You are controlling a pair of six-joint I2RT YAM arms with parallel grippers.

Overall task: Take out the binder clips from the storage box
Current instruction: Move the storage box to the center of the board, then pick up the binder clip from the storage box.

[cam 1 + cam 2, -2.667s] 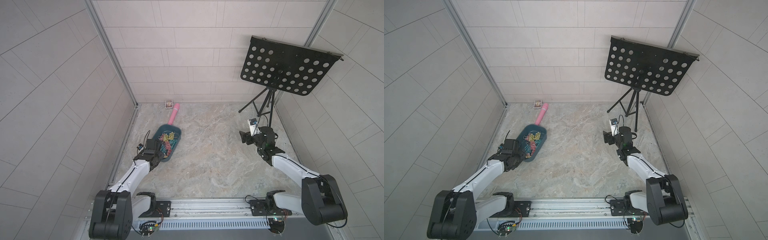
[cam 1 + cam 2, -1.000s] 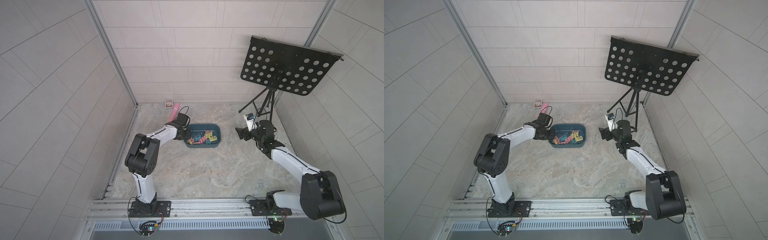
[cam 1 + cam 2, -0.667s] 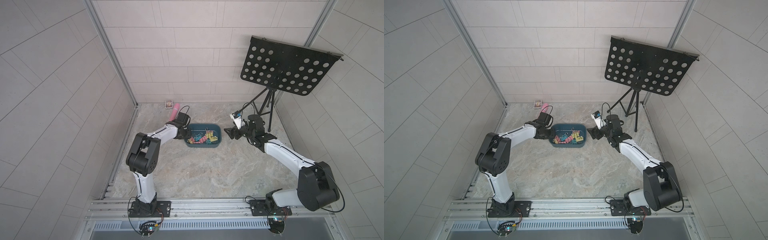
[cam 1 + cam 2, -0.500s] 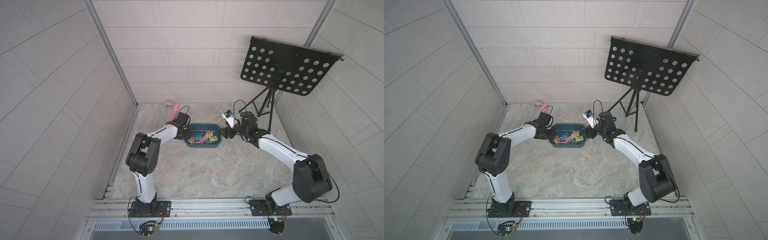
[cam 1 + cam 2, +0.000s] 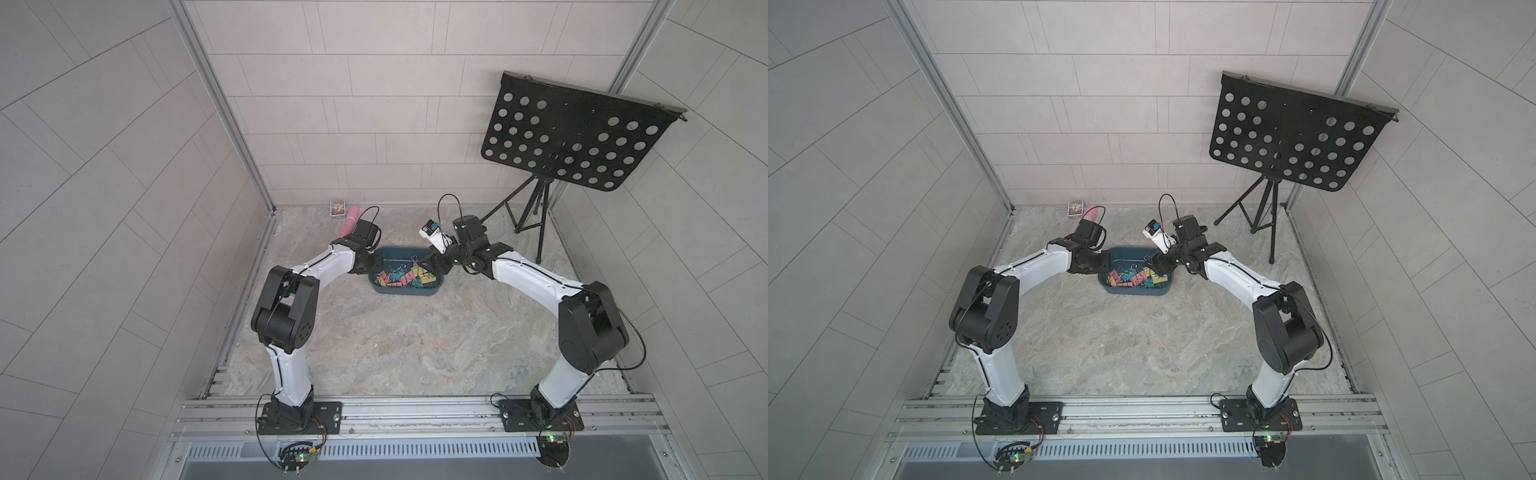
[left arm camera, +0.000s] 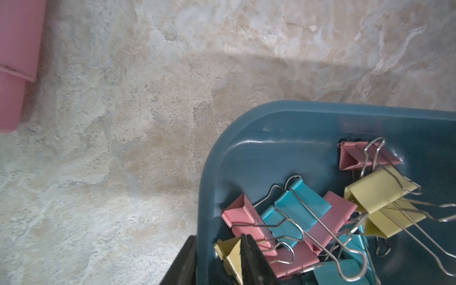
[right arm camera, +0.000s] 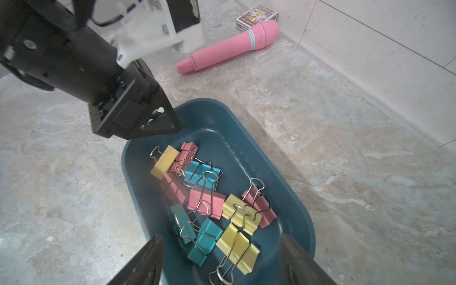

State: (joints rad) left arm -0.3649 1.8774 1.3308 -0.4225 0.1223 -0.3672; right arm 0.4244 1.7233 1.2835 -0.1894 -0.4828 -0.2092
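Right wrist view showed the binder clips (image 7: 207, 202), folded pink, yellow and teal with wire loops, heaped in the glossy rounded storage box (image 7: 291, 197) beneath the right gripper (image 7: 222, 264), jaws spread wide. In both top views the arms stretched forward, elbows raised; the left gripper (image 5: 371, 266) pinched the box's 9 o'clock rim, the right hung at 3 o'clock.

Pale grey tiled walls (image 5: 374, 104) on three sides, aluminium corner posts (image 5: 222, 104). Beige-grey marbled floor (image 5: 415, 340). Black perforated tripod music stand (image 5: 573, 141) in far right corner. Even, diffuse light.

Glossy plastic storage box (image 7: 247, 149), metal-handled binder clips (image 7: 206, 200)
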